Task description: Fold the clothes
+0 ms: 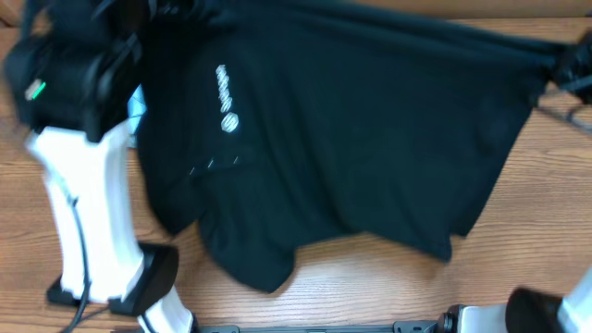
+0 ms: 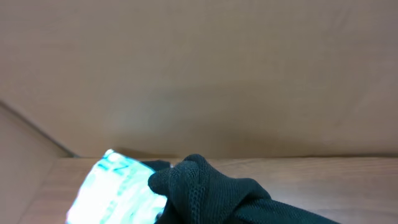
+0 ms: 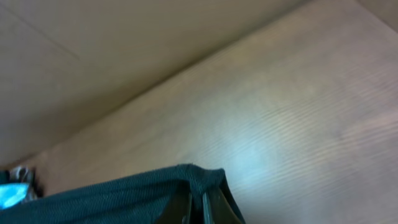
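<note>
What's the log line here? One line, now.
shirt: spread on table, unfolded | right gripper: shut on shirt | left gripper: cloth bunched, grip hidden

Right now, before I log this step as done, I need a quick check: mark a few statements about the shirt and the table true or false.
1. The black shirt is folded into a neat square. False: it lies spread wide, unfolded.
2. The shirt bears a small white logo. True.
3. A light blue cloth shows beside the shirt. True.
4. The table is white plastic. False: it is wood-grained.
</note>
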`<control>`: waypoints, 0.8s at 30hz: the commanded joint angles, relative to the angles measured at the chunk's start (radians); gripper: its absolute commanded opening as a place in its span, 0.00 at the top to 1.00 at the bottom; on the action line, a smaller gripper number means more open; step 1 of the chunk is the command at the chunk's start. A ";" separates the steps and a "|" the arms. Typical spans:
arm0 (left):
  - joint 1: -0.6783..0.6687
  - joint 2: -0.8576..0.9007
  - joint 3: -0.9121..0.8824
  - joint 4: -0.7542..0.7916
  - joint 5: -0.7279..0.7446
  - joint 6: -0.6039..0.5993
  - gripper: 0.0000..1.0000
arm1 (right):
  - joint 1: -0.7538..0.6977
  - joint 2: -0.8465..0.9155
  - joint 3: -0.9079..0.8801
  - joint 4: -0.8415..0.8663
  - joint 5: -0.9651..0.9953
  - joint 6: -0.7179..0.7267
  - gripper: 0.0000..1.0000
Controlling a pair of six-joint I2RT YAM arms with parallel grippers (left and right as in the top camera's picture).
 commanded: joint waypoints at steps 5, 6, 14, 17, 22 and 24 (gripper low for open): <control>0.066 0.133 0.004 0.246 -0.089 0.030 0.96 | -0.005 0.127 0.003 0.277 -0.005 -0.048 0.96; 0.066 0.133 0.004 0.277 -0.088 0.030 0.96 | -0.005 0.134 0.003 0.309 -0.012 -0.048 0.96; 0.067 0.116 0.023 0.419 -0.053 0.116 0.96 | -0.005 0.147 0.003 0.430 -0.019 -0.045 0.96; 0.067 0.129 0.019 0.361 -0.042 0.116 0.96 | -0.005 0.182 0.003 0.412 -0.029 -0.045 0.96; 0.066 0.182 0.019 0.172 0.018 0.114 0.96 | 0.001 0.254 -0.026 0.363 -0.072 -0.046 0.96; 0.066 0.205 0.019 0.079 0.060 0.109 0.96 | 0.004 0.274 -0.052 0.342 -0.072 -0.048 0.96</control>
